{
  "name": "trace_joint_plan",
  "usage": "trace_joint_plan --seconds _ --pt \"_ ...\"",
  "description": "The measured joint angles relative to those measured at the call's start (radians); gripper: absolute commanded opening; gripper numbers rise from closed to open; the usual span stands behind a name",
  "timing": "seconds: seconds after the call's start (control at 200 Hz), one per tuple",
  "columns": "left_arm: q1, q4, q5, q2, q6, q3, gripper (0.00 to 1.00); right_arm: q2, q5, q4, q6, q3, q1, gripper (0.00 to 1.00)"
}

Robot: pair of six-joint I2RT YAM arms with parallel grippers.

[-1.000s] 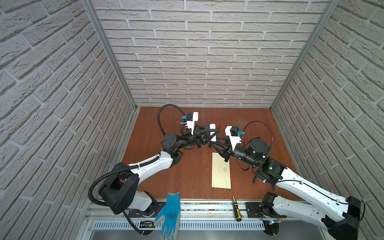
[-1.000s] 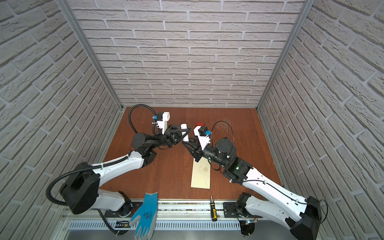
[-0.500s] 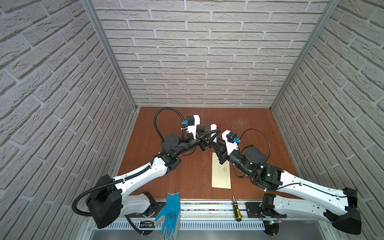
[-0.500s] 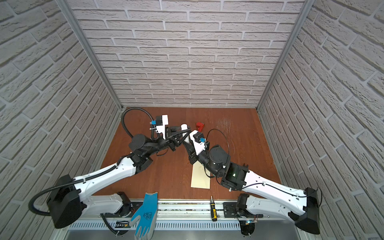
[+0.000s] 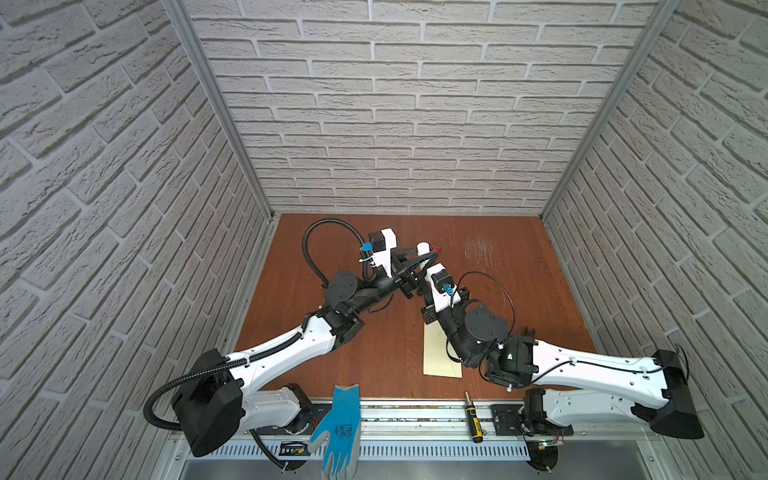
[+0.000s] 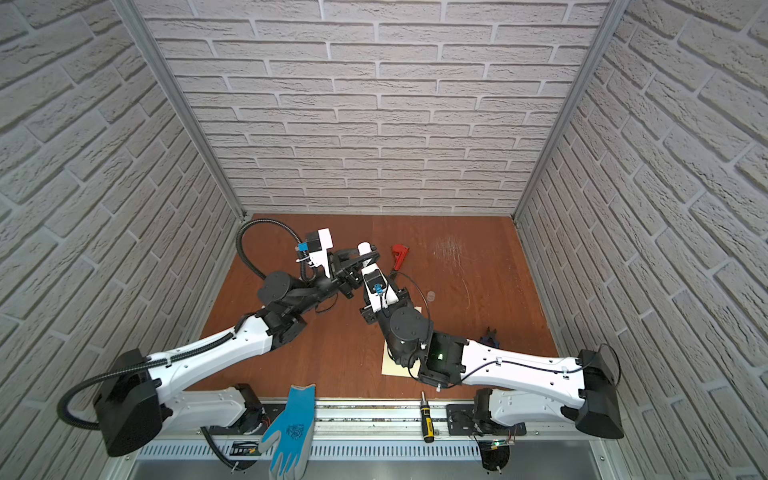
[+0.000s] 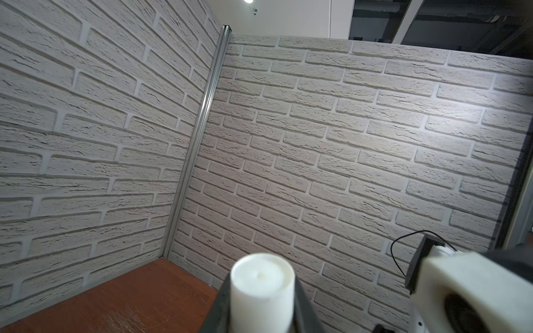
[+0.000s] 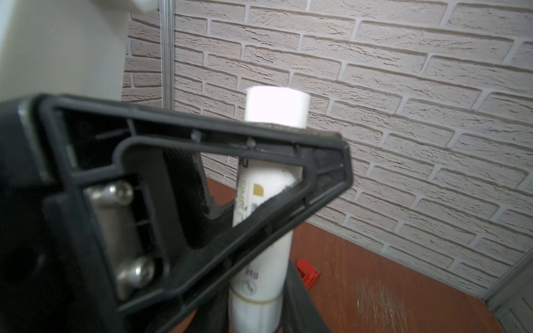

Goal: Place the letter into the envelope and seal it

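- A pale cream rectangular envelope (image 5: 440,362) is seen lying flat on the brown table (image 5: 540,299), near its front edge, partly covered by the right arm (image 5: 582,365).
- A white glue stick (image 8: 275,111) is pinched aloft by the left gripper (image 7: 262,314) and the right gripper (image 8: 256,308) together.

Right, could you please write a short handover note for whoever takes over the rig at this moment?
Left tool: shut on the glue stick, just below its top.
Right tool: shut on the same stick lower down; stick roughly upright, off the table.
Envelope: flat on the table, partly under the right arm.
Letter: not in view; cannot tell if it is inside.
Done: stick picked up.
Left: confirm the letter, then seal.
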Motion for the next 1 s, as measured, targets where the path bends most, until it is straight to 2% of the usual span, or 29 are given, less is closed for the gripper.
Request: trace_joint_plan --seconds 0.16,0.26,0.505,0.635,0.78,0.995 --pt "-0.006 -0.011 -0.002 -0.026 0.036 -0.019 0.0 -0.009 0.013 0.05 -0.05 -0.028 0.024 0.42" --pt "-0.002 -0.042 -0.006 -0.044 0.074 -0.06 0.0 -0.054 0.021 0.061 -0.081 -0.08 0.045 0.5" --pt "-0.001 -0.095 0.003 -0.117 0.218 -0.186 0.0 -0.295 0.056 0.037 -0.113 -0.218 0.049 0.52" --pt "-0.012 -0.097 0.025 -0.166 0.33 -0.237 0.0 -0.43 0.096 -0.079 -0.086 -0.235 0.029 0.52" --pt "-0.049 -0.103 0.039 -0.202 0.454 -0.286 0.0 -0.515 0.127 -0.306 0.026 -0.217 -0.024 0.53" --pt "-0.086 -0.113 0.044 -0.201 0.572 -0.335 0.0 -0.511 0.108 -0.671 0.266 -0.141 -0.14 0.54"
